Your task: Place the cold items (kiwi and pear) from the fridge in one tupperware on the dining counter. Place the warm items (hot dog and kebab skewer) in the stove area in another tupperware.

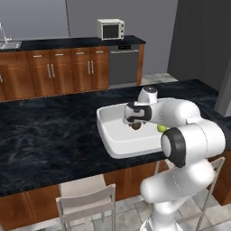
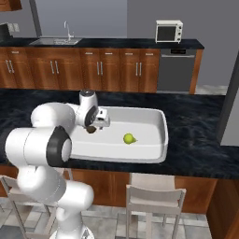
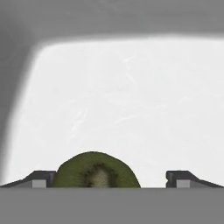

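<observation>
In the hand view the gripper (image 3: pixel 110 180) is hanging over the white floor of the tupperware (image 3: pixel 131 96) with its jaws spread wide, one dark tip at each lower corner and daylight beside both. The kiwi (image 3: pixel 98 171), cut face up and showing its pale core, is right between the tips at the near edge of that view, touching neither; it appears to be dropping toward the tub floor, let go, not pinched. It is nearly round, so no long axis is mattering here. The one relation the coming move is turning on is this: the fruit is dropping directly under the open jaws, so I judge a straight lift away from it to be the clean way out, with no sideways sweep that could nudge it.

From the right base camera the kiwi (image 2: pixel 91 130) is showing as a brown lump just under the hand, near the tub's left end, and the pear (image 2: pixel 129 138) is lying apart from it toward the middle of the same tub. The pear is thus looking placed, the kiwi still dropping in.

The tupperware is standing on a dark marbled surface (image 2: pixel 200 154) with stools (image 2: pixel 154 196) tucked below its near edge. Beyond, wooden cabinets (image 2: pixel 107 70) are running along the wall, with a toaster oven (image 2: pixel 169 31) on the far top.
</observation>
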Available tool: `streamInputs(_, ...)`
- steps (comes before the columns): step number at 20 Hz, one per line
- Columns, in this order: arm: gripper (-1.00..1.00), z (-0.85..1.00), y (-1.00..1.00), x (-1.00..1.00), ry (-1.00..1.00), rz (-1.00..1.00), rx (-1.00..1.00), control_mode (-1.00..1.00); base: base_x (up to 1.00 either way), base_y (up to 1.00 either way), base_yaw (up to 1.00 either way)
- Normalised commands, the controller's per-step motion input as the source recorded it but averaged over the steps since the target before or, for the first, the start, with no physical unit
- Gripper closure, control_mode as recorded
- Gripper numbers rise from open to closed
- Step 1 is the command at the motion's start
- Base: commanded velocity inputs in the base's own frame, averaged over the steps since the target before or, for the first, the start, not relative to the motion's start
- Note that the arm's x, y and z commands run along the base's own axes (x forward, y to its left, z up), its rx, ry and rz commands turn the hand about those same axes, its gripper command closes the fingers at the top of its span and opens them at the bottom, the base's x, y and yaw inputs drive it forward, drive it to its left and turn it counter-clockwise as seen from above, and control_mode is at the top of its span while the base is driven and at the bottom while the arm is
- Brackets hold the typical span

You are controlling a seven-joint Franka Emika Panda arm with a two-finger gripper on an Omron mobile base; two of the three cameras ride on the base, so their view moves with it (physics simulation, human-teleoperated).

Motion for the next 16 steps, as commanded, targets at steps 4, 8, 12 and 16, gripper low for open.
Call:
streamInputs(4,-1.0,0.08,-0.01,-0.07,0.0,-0.01,0.0,-1.0,0.0,0.0,0.0)
streamInputs(8,-1.0,-0.03,-0.04,0.12,0.04,-0.02,0.01,-1.0,0.0,0.0,0.0)
streamInputs(12,-1.0,-0.07,-0.01,0.18,0.05,0.0,0.0,-1.0,0.0,0.0,0.0)
streamInputs(16,-1.0,-0.29,0.0,0.22,0.02,0.0,0.0,-1.0,0.0,0.0,0.0)
